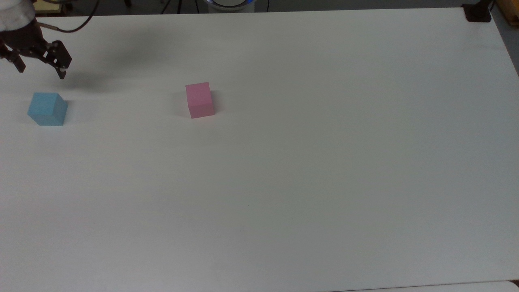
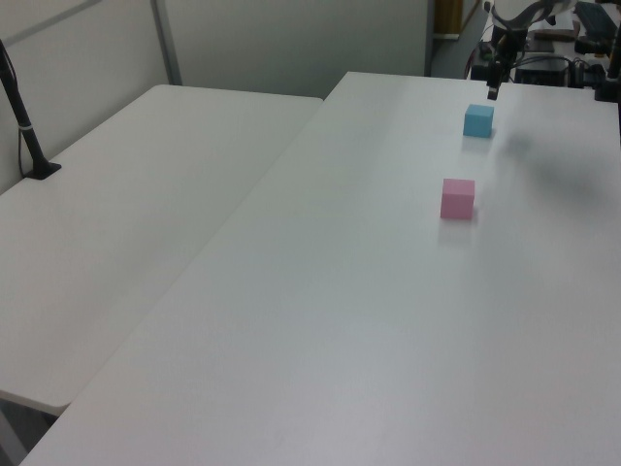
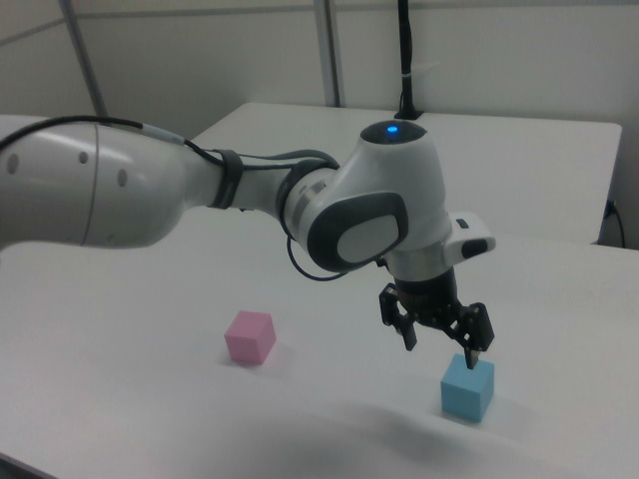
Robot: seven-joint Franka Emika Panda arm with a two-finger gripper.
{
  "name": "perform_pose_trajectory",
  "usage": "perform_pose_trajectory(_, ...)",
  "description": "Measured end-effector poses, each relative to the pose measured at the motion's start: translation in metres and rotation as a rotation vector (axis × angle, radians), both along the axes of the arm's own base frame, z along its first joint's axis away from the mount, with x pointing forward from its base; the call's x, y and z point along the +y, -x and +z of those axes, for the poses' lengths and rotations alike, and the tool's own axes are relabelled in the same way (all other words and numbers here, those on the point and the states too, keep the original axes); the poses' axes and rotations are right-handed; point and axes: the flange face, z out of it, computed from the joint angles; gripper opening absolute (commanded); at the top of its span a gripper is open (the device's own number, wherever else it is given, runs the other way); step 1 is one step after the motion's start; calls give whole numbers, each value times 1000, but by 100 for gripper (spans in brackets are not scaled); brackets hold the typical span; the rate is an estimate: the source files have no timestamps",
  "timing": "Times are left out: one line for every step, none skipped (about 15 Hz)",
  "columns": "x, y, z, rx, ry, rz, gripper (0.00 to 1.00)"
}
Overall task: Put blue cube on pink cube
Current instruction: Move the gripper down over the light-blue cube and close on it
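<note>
**Soft, even light, faint shadows on white**

You've got bright, diffuse light across the white table (image 1: 308, 170), no hard glare anywhere. Look at the top view's upper left: a smudgy grey shadow (image 1: 101, 81) lies beside the gripper (image 1: 40, 72). The blue cube (image 1: 47, 108) and pink cube (image 1: 199, 99) each cast a faint, soft-edged shade. In the left view the far table edge looks hazy, with a blurred dark patch (image 2: 563, 175).

The blue cube (image 1: 47, 108) and pink cube (image 1: 199, 99) look matt and smooth. The table (image 1: 324, 162) is smooth, faintly sheened white. The arm's shell (image 3: 384, 215) is glossy plastic
</note>
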Motion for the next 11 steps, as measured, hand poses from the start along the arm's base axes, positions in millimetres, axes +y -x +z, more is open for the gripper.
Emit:
perform_pose_trajectory(-1,-3,-6,1,3,0,100)
perform_pose_trajectory(-1,-6,-12,1,7,1,100)
perform_pose_trajectory(-1,-8,-17,3,8,2,100)
perform_pose_trajectory(-1,-9,-22,9,5,0,100)
perform_pose_trajectory(-1,-10,-27,14,4,-8,100)
perform_pose_trajectory(-2,-12,-31,11,7,-16,100)
perform_pose_trajectory(-4,-16,-33,-2,17,-25,100)
perform_pose_trajectory(-5,-19,-35,-14,27,-32,100)
perform_pose_trajectory(-7,-22,-38,-20,33,-40,100)
perform_pose_trajectory(-9,-23,-42,-21,36,-46,100)
perform_pose_trajectory(-11,-23,-46,-19,38,-49,100)
